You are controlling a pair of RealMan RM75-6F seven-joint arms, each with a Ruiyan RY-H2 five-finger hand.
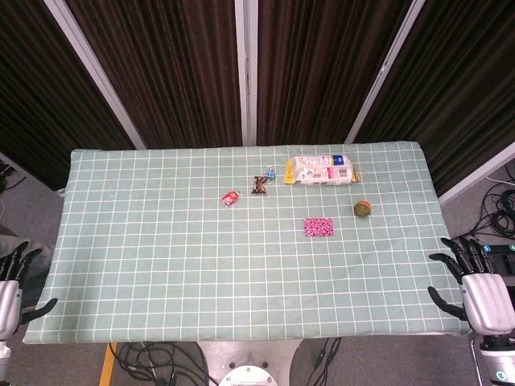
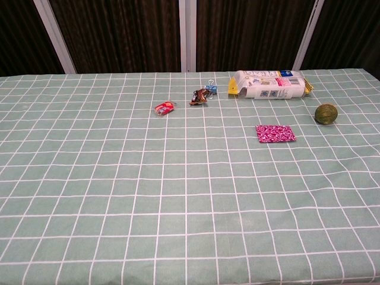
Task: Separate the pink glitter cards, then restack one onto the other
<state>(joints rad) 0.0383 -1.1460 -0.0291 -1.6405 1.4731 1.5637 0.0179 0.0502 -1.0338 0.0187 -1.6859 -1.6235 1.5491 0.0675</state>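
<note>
The pink glitter cards (image 1: 318, 227) (image 2: 275, 133) lie flat as one small stack on the green checked tablecloth, right of centre. Only one pink rectangle shows, so I cannot tell the cards apart. My left hand (image 1: 11, 283) hangs off the table's left front corner with its fingers spread and nothing in it. Beyond the right front corner, my right hand (image 1: 476, 283) is likewise spread and holds nothing. Both hands are far from the cards, and neither appears in the chest view.
A white snack packet (image 1: 322, 170) (image 2: 269, 84) lies at the back right, a green ball (image 1: 362, 209) (image 2: 326, 113) right of the cards. A red wrapper (image 1: 232, 198) (image 2: 165, 107), a brown wrapper (image 1: 259, 185) (image 2: 199, 97) and a blue binder clip (image 1: 270, 174) (image 2: 211, 90) sit mid-back.
</note>
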